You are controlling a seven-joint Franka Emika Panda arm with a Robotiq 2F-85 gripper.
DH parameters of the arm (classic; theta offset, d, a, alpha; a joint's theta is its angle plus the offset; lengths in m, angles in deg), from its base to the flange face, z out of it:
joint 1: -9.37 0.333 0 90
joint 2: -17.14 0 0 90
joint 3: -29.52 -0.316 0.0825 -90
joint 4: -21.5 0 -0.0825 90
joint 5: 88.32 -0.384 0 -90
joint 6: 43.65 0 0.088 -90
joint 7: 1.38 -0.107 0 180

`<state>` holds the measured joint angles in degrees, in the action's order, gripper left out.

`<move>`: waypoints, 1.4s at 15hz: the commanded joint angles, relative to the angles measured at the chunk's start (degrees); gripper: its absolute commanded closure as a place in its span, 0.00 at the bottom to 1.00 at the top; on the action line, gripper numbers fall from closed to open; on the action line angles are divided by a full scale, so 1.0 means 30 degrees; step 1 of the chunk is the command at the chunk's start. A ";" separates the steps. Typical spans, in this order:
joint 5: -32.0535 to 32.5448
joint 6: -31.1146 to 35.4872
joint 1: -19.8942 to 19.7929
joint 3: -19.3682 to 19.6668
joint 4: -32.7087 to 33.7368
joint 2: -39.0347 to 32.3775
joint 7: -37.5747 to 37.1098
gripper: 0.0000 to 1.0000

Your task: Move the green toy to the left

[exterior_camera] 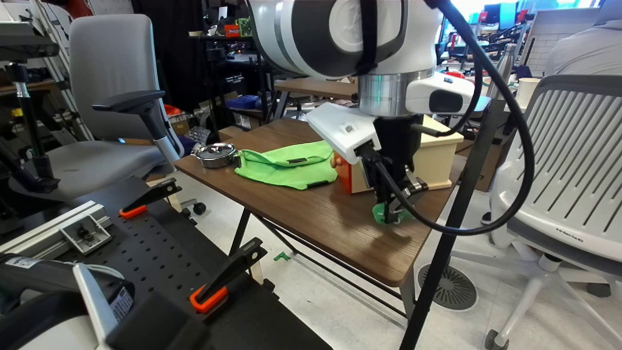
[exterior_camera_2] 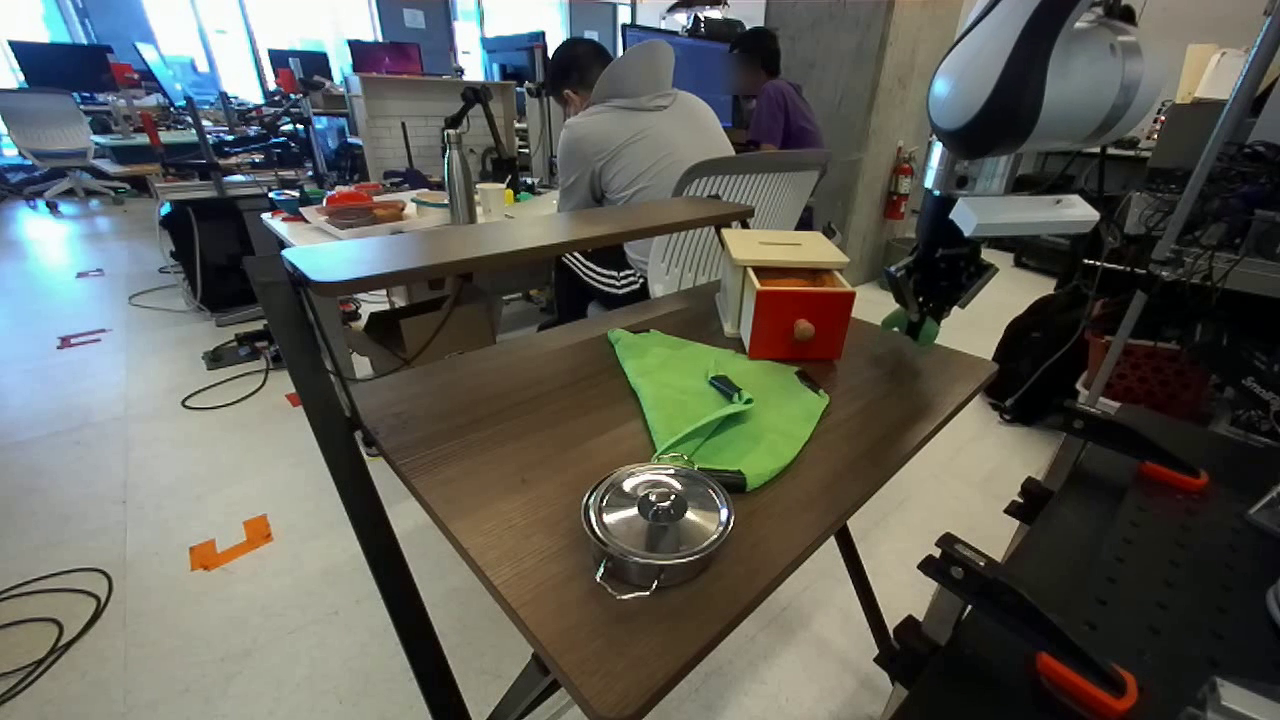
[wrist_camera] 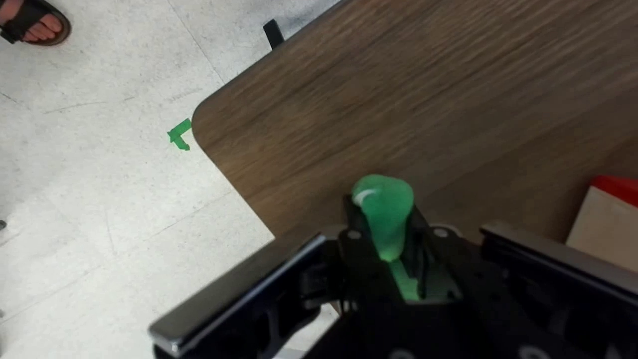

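Observation:
The green toy (wrist_camera: 386, 212) is a small, rounded, lumpy bright-green thing. It sits between the two black fingers of my gripper (wrist_camera: 383, 219), which press on it from both sides in the wrist view. In an exterior view the toy (exterior_camera: 379, 214) shows partly behind the fingertips of my gripper (exterior_camera: 391, 214), low over the near right end of the brown table (exterior_camera: 311, 214). The toy also shows in an exterior view (exterior_camera_2: 928, 331) under my gripper (exterior_camera_2: 914, 318), by the table's corner. I cannot tell whether the toy touches the tabletop.
A wooden box (exterior_camera_2: 735, 290) with a red drawer (exterior_camera_2: 800, 330), slightly open, stands beside my gripper. A flat light-green cloth (exterior_camera: 286, 167) lies beyond it. A lidded metal pot (exterior_camera_2: 660, 515) stands at the far end. The table's edge (wrist_camera: 239, 197) runs close to my gripper.

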<state>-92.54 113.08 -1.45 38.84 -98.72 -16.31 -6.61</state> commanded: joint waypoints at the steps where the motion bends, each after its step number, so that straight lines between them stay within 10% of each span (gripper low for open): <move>1: -0.0217 -0.0484 -0.0167 -0.0368 -0.2302 0.3365 0.0740 0.96; 10: 0.0577 -0.0113 0.2389 -0.1699 -0.6250 0.9946 0.0196 0.95; 21: 0.2069 0.1793 0.5993 -0.4186 -0.3978 0.7123 -0.3292 0.95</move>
<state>-88.23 115.61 14.87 26.94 -114.37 10.14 -13.98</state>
